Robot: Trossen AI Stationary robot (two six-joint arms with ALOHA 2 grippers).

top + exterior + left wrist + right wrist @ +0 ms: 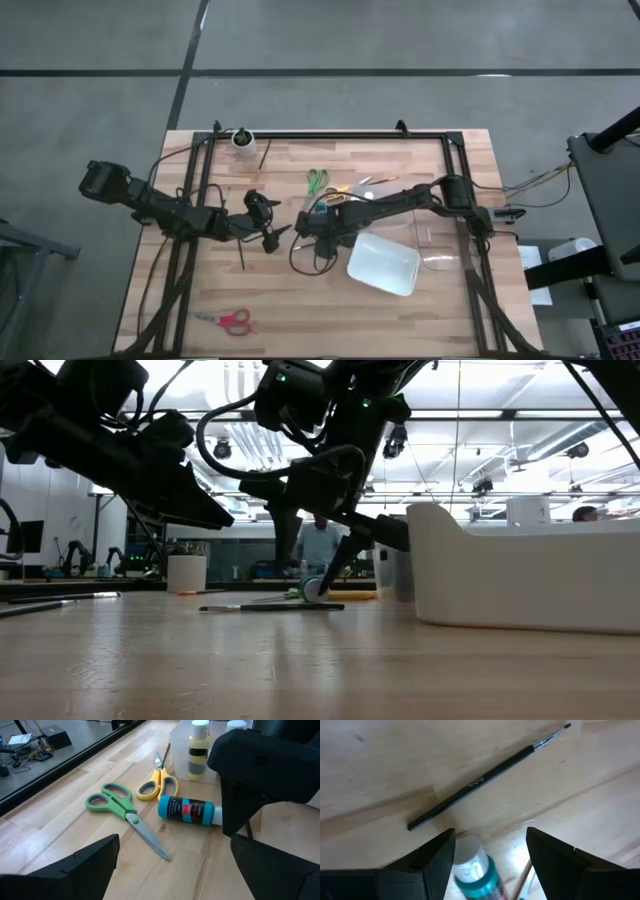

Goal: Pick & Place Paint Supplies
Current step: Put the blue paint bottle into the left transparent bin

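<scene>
Teal paint bottle (187,811) lies flat on the table (330,300) beside the white tray (385,265). Right gripper (490,852) straddles its pale cap — fingers part open, not gripping. Green scissors (122,810) and yellow scissors (157,782) just beyond the bottle. Left gripper (172,865) faces it — wide, empty.

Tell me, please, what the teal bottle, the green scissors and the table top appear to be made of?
Teal bottle: probably smooth plastic, slightly glossy, with a printed label and a pale cap.
Green scissors: handles look like moulded matte plastic; the blades are grey and reflective, likely steel.
Table top: pale wood in glued strips, with visible grain and seams, and a light sheen suggesting a sealed finish.
</scene>
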